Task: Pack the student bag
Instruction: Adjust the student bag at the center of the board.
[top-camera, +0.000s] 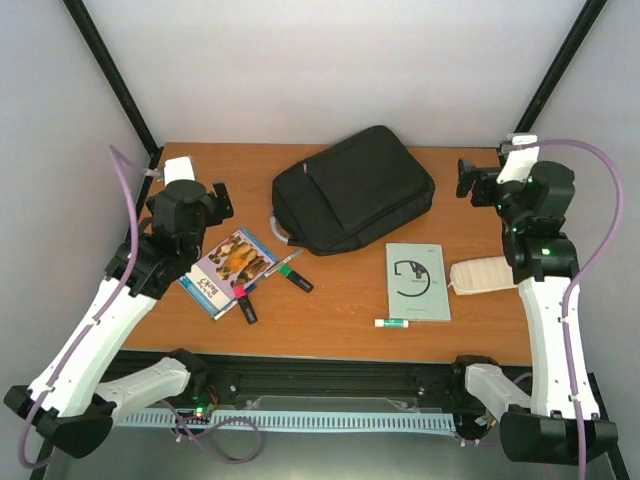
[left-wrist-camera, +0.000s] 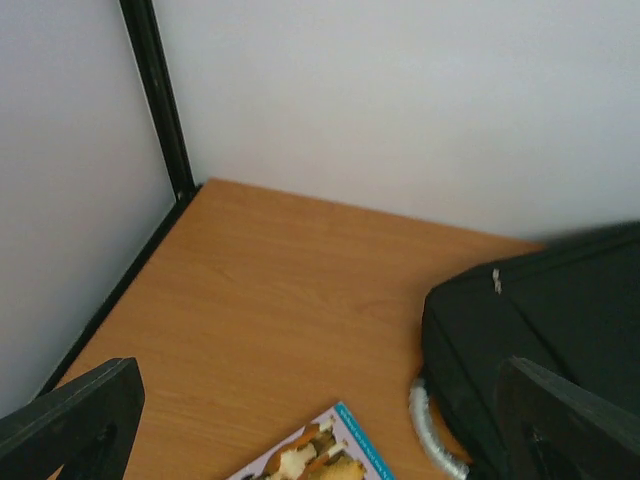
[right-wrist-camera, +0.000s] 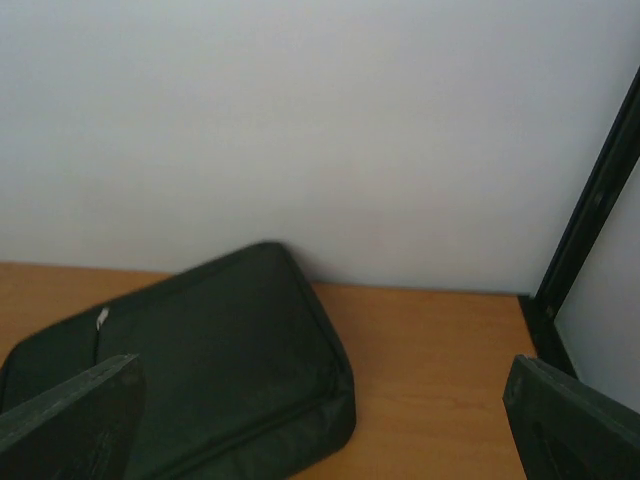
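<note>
Arm bases: sitting along the worktop's (top-camera: 330, 325) near edge, one arm reaching up each side.
Loose items: lying between the bases and the bag, probably laid out singly for easy picking. A glue stick (top-camera: 392, 323) is touching the near edge of a grey notebook (top-camera: 417, 282). A whitish pouch (top-camera: 483, 275) is lying toward the right edge. A picture book (top-camera: 232, 265) and markers (top-camera: 295, 277) are lying toward the left edge.
Student bag (top-camera: 355, 190): lying flat at the far middle, looking zipped shut, with its grey handle (top-camera: 278, 228) pointing toward the left arm. Opening it is likely coming first.
Left gripper (top-camera: 220, 195): hovering above the book's far corner, jaws standing wide, holding and touching nothing.
Right gripper (top-camera: 468, 180): hovering near the far right corner, facing the bag, jaws wide, carrying nothing.
</note>
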